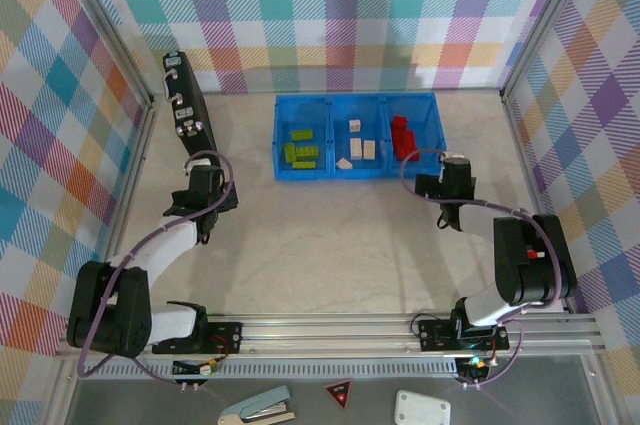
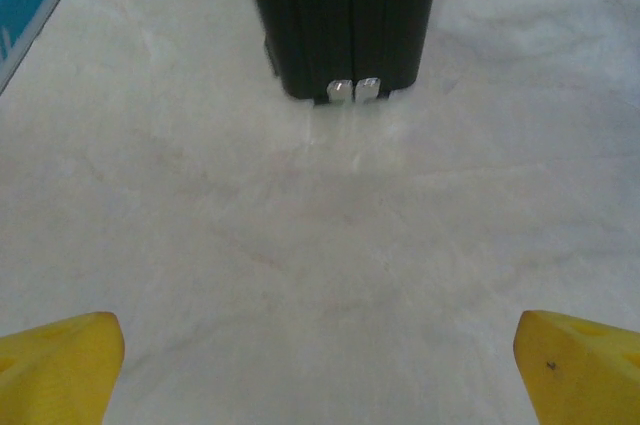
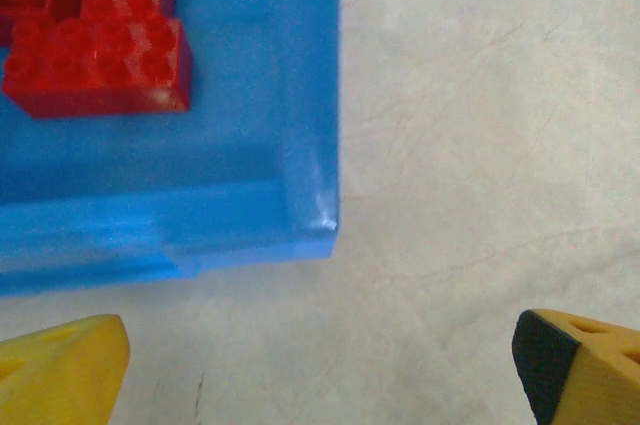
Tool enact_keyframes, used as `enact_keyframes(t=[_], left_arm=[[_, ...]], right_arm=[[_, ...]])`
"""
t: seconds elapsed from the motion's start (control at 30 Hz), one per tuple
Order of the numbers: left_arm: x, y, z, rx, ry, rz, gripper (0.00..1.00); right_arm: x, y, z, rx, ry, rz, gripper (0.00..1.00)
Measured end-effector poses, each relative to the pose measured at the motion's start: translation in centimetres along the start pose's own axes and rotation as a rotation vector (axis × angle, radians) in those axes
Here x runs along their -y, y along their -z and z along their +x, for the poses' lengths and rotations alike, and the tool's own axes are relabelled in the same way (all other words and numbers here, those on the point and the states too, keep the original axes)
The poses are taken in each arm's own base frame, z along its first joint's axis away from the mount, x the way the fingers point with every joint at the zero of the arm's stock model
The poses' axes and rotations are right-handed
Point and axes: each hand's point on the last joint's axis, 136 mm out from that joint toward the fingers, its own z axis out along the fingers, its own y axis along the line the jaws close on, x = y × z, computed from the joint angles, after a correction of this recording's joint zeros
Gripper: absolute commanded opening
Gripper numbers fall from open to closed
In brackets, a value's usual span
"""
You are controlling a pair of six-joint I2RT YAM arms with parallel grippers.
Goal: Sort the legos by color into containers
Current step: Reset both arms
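Right gripper (image 3: 320, 375), apart and empty, sits at the corner of the blue tray (image 3: 255, 210); left gripper (image 2: 320, 375), likewise, faces the black device (image 2: 340, 15). Legos (image 1: 402, 137) lie color-grouped in the compartments; sorting appears complete.

Lab-type robot test cell. Pale tabletop (image 1: 330, 245) boxed in left, right and far by plaid-printed panels (image 1: 340, 15) on aluminium posts (image 1: 100, 30); left arm (image 1: 150, 255) and right arm (image 1: 525, 260), both cabled, bolted to an extruded rail (image 1: 330, 330) along the near edge.
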Motion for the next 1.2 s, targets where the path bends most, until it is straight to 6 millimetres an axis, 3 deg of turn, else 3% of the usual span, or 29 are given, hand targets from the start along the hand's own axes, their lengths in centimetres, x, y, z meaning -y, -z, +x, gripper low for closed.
enact_keyframes(t=[0.17,0.3,0.4,0.5,0.63,0.87,1.2], left_arm=[[1.0,-1.8,0.4,0.098,-0.005,0.041,1.00],[2.4,-2.9,0.6,0.134,-0.030,0.099,1.00],[3.3,-3.1,-0.3,0.186,-0.041,0.151,1.00],[3.6,-3.5,-0.9,0.250,-0.027,0.179,1.00],[3.5,-4.8,0.5,0.227,-0.031,0.192,1.00],[3.7,-4.4,-0.9,0.281,-0.016,0.213,1.00],[3.8,-4.4,-0.9,0.280,-0.017,0.220,1.00]], right_arm=[[-0.3,0.1,-1.6,0.108,-0.012,-0.032,0.99],[-0.5,0.7,0.2,0.152,-0.017,-0.080,0.99],[-0.7,0.7,1.2,0.159,-0.016,-0.106,0.99],[-0.9,1.0,0.2,0.204,-0.014,-0.125,0.99],[-1.2,1.2,-0.6,0.238,-0.011,-0.140,0.99],[-1.3,1.3,-0.9,0.251,-0.008,-0.151,0.99],[-1.4,1.3,-1.0,0.253,-0.008,-0.158,0.99]])
